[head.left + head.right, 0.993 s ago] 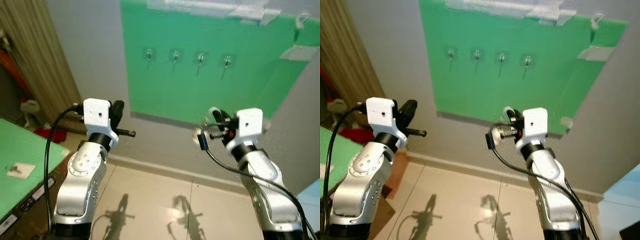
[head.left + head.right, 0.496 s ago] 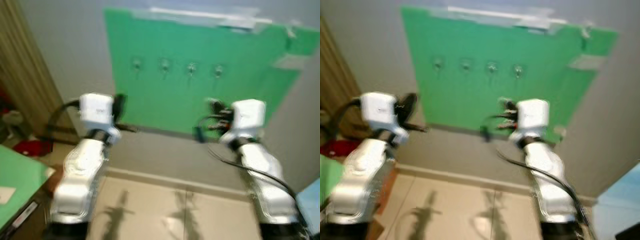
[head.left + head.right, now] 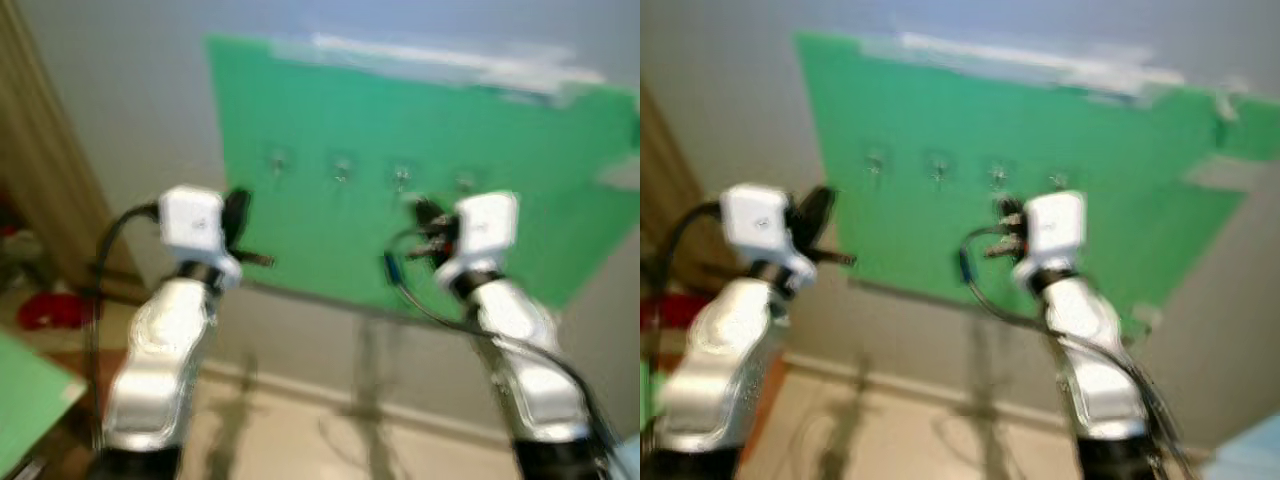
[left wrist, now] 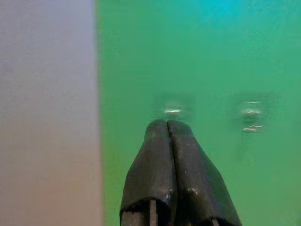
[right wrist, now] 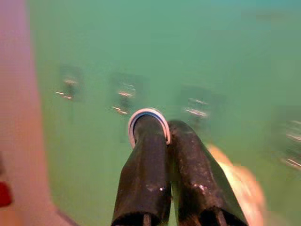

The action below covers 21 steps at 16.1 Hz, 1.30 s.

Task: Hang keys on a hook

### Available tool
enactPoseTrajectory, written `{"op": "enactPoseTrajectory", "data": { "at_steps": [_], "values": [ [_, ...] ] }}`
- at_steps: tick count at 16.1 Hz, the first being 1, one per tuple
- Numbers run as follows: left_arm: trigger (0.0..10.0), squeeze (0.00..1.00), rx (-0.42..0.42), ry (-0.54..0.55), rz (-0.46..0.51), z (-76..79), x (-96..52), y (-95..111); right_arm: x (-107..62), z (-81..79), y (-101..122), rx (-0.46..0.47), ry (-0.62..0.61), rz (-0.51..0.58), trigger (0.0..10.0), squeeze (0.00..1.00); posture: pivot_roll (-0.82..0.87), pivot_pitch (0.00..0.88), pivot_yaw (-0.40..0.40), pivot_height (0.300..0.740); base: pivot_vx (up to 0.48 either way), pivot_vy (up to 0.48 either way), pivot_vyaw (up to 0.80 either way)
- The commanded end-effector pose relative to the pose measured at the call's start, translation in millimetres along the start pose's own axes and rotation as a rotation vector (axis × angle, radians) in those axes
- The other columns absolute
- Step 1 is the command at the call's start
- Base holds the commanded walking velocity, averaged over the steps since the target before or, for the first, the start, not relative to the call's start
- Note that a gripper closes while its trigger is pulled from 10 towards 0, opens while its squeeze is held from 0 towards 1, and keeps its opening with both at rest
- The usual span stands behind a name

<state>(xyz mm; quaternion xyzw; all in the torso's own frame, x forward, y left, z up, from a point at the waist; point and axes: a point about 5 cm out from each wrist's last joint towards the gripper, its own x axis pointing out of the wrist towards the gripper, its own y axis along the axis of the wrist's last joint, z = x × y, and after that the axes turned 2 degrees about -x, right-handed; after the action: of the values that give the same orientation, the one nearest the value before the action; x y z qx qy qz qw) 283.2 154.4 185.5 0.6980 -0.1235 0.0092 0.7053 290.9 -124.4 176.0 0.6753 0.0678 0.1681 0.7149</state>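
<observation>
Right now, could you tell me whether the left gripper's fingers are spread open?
No, the left gripper has its two black fingers pressed together, pointing at the green board.

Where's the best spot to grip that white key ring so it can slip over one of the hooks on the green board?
Grip the white key ring by its lower arc, coming from the side away from the green board. That leaves the upper loop open and facing the hooks. The right end effector holds it roughly this way, with the ring standing up at its tips, though blur hides the exact contact.
</observation>
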Motion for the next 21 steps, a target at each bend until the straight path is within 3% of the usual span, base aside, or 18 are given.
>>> {"op": "enactPoseTrajectory", "data": {
  "at_steps": [1, 7, 9, 16, 21],
  "values": [
    [10.0, 0.00, -0.010, -0.023, 0.018, 7.1, 2.5, 4.2, -1.0, 8.0, 5.0, -0.025, -0.009, 0.004, 0.0, 0.00, -0.01, 0.000, -0.006, 0.740, 0.000, 0.000, 0.00],
    [10.0, 0.00, -0.013, -0.021, 0.011, 5.6, 4.0, 2.1, 2.4, 7.7, -4.9, -0.146, 0.095, -0.063, 0.0, 0.00, -0.02, 0.000, -0.007, 0.740, 0.000, 0.000, 0.00],
    [10.0, 0.00, -0.009, -0.017, 0.009, 2.9, 6.4, 2.1, 15.0, 8.0, 0.5, -0.203, 0.146, -0.046, 0.0, 0.00, -0.01, 0.000, -0.008, 0.740, 0.000, 0.000, 0.00],
    [10.0, 0.00, 0.005, -0.012, 0.011, 1.8, 7.6, 2.8, 43.4, 17.4, 5.5, -0.271, 0.173, -0.028, 0.0, 0.00, 0.00, 0.000, -0.018, 0.740, 0.000, 0.000, 0.00],
    [10.0, 0.00, 0.007, -0.012, 0.017, 1.5, 8.7, 3.4, 61.2, 12.7, 17.8, -0.323, 0.236, 0.032, 0.0, 0.00, 0.02, 0.000, -0.024, 0.740, 0.000, 0.000, 0.00]
  ]
}}
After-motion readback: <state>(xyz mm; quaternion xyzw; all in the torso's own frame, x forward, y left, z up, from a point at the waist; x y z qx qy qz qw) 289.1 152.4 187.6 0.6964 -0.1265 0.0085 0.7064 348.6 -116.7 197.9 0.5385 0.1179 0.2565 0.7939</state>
